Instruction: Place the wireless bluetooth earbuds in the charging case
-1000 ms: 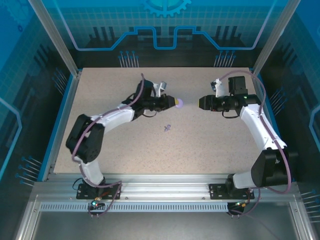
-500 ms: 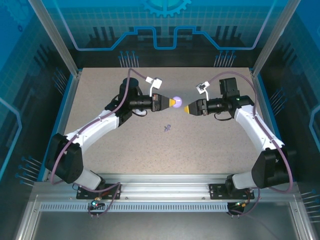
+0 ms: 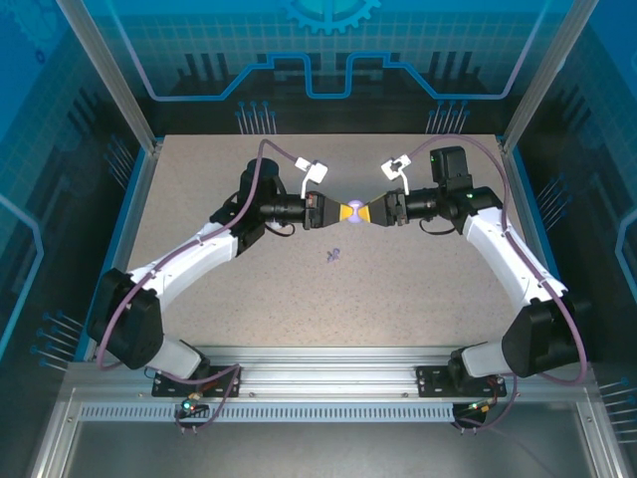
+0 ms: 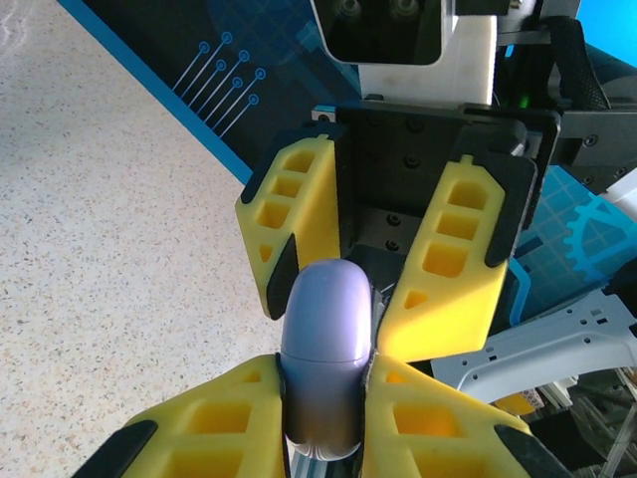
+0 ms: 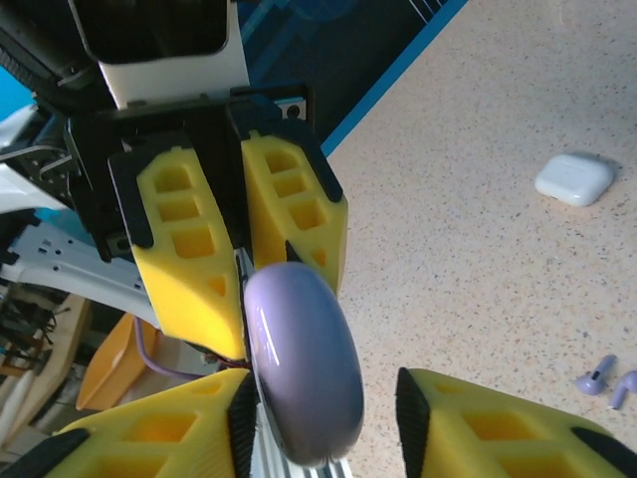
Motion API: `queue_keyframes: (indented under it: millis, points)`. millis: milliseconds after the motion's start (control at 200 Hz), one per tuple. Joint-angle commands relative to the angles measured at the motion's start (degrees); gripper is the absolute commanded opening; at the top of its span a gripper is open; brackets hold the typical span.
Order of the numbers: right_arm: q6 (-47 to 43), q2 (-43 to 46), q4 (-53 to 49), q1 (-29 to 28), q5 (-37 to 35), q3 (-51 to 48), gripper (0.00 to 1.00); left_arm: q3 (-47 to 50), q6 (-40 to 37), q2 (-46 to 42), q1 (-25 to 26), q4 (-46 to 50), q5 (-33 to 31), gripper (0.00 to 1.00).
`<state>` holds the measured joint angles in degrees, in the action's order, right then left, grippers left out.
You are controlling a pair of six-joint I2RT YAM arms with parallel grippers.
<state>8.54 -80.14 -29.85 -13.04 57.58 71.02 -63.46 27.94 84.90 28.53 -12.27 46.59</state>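
The charging case [image 3: 354,211], a smooth closed purple disc, hangs in mid-air above the middle of the table. My left gripper [image 3: 346,211] is shut on it; in the left wrist view its yellow fingers [image 4: 209,418] clamp the charging case [image 4: 326,339] from both sides. My right gripper [image 3: 365,213] faces it tip to tip and stands open around the case's other end. In the right wrist view one finger touches the case [image 5: 304,373] and the other finger [image 5: 468,418] is apart. Two tiny lavender earbuds [image 3: 334,255] lie on the table below, also seen as earbuds [image 5: 607,383].
A small white rounded box [image 5: 574,179] lies on the speckled table [image 3: 418,289] beyond the earbuds. Blue rails edge the table on the left and right, and glass walls enclose the cell.
The two arms have come together over the table's middle. My right gripper moved left until its open fingers straddle the case held by the left gripper.
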Motion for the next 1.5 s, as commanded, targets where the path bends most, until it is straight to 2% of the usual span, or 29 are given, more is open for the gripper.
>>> queue_keyframes:
  millis: [0, 250, 350, 470, 815, 1496]
  points:
    - [0.38, 0.57, 1.52, -1.07, 1.69, 1.84, 0.39, 0.18, -1.92, -1.95, 0.30, -0.03, 1.90, 0.15]
    - [0.41, 1.07, 1.85, -2.10, 2.75, 2.10, 0.29, 0.27, -1.92, -1.96, 0.37, -0.28, 1.58, 0.15]
    - [-0.38, 1.11, 0.68, -2.59, 2.60, 2.69, 0.22, 0.26, -1.84, -1.98, 0.32, -0.36, 1.39, 0.16]
    - [-0.55, 1.46, -0.13, -2.54, 1.68, 3.01, 0.16, 0.17, -2.18, -1.99, 0.36, 0.39, 1.33, 0.24]
    - [-0.18, 2.23, -0.22, -2.61, 3.18, 4.12, 0.14, 1.73, -2.10, -2.95, 0.46, -0.40, 5.75, 0.36]
    - [-3.78, 1.31, -5.06, -4.47, 3.29, 5.50, 0.16, 0.71, -2.04, -3.25, 0.71, -0.64, 6.58, 0.33]
